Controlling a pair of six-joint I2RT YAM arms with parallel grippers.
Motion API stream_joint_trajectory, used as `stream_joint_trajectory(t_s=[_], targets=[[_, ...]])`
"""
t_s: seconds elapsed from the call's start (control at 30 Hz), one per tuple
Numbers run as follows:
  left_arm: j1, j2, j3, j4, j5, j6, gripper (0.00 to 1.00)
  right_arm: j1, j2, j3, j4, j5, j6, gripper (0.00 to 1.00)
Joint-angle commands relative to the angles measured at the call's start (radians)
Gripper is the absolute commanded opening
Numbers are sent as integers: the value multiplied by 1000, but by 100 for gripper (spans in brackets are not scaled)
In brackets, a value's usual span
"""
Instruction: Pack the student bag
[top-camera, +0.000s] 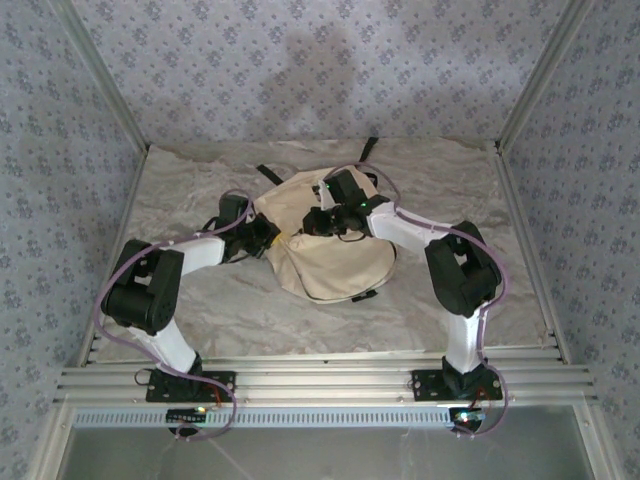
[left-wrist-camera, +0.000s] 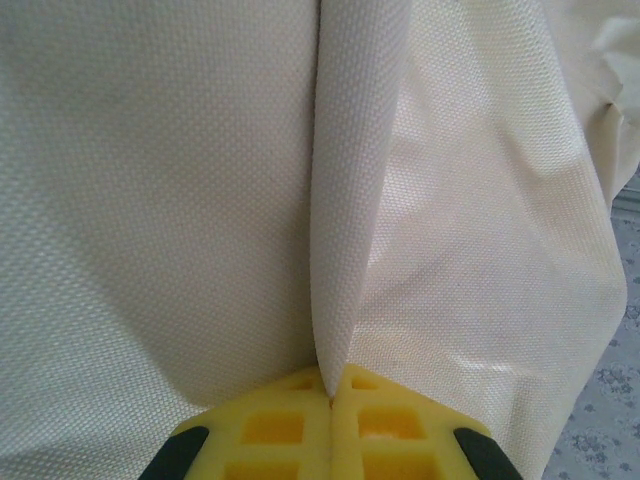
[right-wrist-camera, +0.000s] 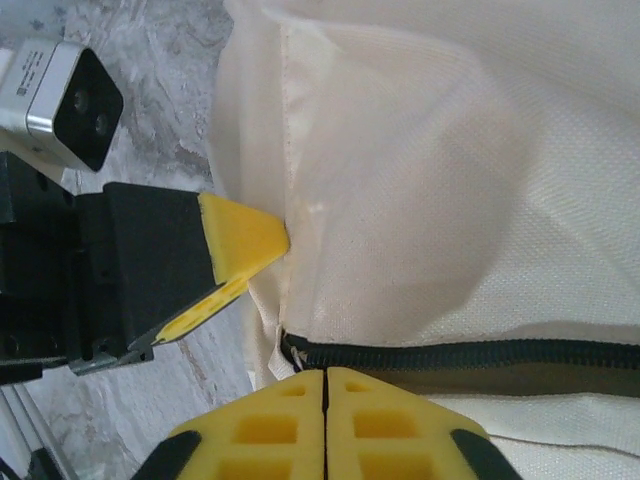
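I hold the bag (top-camera: 335, 262) with both arms. It lies flat in the middle of the table (top-camera: 220, 310), its black straps (top-camera: 268, 175) trailing off its far side.

My left gripper (left-wrist-camera: 331, 398) is closed on a fold (left-wrist-camera: 345, 230) of the bag's cream cloth at the bag's left edge, and the ridge runs straight down into the pinched tips. I judge this grip is there to anchor the bag and pull the cloth taut, so that the bag does not slide when my other arm works on it.

My right gripper (right-wrist-camera: 325, 382) is closed too, tips pressed together just beside the end of the bag's zipper (right-wrist-camera: 470, 352), the end nearest my left gripper. I cannot tell whether the zipper's pull sits between the tips. From that end the black zipper line runs away across the bag.

Both grippers crowd the same corner of the bag, and my left tip touches the seam just above the zipper's end, so any pull there risks a bump. The slack cloth bulging above the zipper could also bunch up and catch.
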Motion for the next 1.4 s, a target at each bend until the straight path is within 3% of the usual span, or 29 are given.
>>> stream_joint_trajectory(t_s=[0.0, 0.2, 0.33, 0.5, 0.7, 0.73, 0.77, 0.8, 0.87, 0.93, 1.13, 1.37], targets=[[-10, -36, 33, 17, 16, -7, 0, 4, -9, 14, -4, -4, -1, 0], [-8, -41, 36, -4, 19, 13, 0, -53, -48, -11, -5, 48, -16, 0], [7, -53, 22, -32, 24, 32, 0, -162, -59, -17, -51, 94, -73, 0], [24, -84, 4, -60, 22, 48, 0, -296, -70, -66, -31, 58, -77, 0], [32, -89, 19, -80, 21, 61, 0, -271, -90, -82, 6, -18, -43, 0], [32, -83, 34, -89, 33, 69, 9, -255, -94, -86, 27, -37, -24, 0], [32, -76, 56, -108, 46, 77, 26, -240, -97, -92, 51, -62, 1, 0], [32, -72, 75, -126, 60, 82, 36, -228, -100, -93, 72, -74, 17, 0], [24, -86, 99, -126, 80, 93, 48, -190, -105, -90, 100, -85, 45, 0], [-3, -114, 129, -140, 81, 152, 53, -160, -106, -73, 100, -86, 55, 0], [-127, -88, 330, -359, 54, 517, 53, -124, -108, 4, 72, -127, 70, 0], [-152, -68, 306, -293, 112, 675, 47, -154, -161, 4, 56, -113, 79, 0]])
